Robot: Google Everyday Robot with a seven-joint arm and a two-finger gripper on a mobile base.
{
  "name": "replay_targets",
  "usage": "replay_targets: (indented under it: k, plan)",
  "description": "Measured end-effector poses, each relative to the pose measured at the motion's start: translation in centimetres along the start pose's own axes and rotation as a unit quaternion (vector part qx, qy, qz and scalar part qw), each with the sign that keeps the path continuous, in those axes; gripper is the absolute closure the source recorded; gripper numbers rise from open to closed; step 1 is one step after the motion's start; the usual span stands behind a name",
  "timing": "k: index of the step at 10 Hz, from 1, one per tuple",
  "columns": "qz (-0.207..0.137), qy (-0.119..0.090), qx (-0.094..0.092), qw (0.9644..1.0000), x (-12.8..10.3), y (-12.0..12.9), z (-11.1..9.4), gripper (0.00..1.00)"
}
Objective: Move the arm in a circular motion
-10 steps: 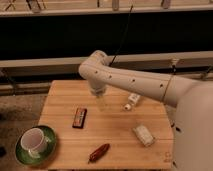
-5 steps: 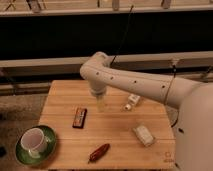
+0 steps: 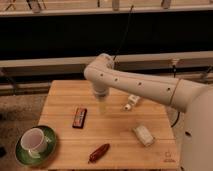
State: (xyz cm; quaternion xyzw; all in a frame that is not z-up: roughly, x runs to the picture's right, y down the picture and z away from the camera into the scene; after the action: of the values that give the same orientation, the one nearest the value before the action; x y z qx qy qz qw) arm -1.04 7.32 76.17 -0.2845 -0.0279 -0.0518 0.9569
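The large glossy white arm [image 3: 145, 87] reaches in from the right over the wooden table [image 3: 60, 100]. Its bulbous elbow joint [image 3: 100, 70] sits above the table's back middle. From there a short segment points down to the gripper [image 3: 103, 107], a pale yellowish tip well above the table's middle. The gripper hangs between a dark bar [image 3: 79, 117] on its left and a small white bottle [image 3: 132, 102] on its right, and touches neither.
A white cup on a green saucer [image 3: 35, 142] stands at the front left corner. A red-brown oblong item [image 3: 99, 152] lies at the front middle. A white crumpled packet [image 3: 143, 135] lies at the right. Pale railings run behind the table.
The elbow and the gripper have shifted slightly to the right and toward the table's front. The objects on the table have not moved.
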Motion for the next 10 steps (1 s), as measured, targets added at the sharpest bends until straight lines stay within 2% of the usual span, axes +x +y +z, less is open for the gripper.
replay_targets:
  k: [2,7,10]
  plan:
    - [0.009,-0.005,-0.002,0.9999,0.5,0.4,0.0,0.2]
    - [0.029,-0.008,-0.008,0.9995,4.4,2.3,0.1,0.2]
    - [0.034,-0.011,-0.012,0.9993,4.9,1.8,-0.3,0.2]
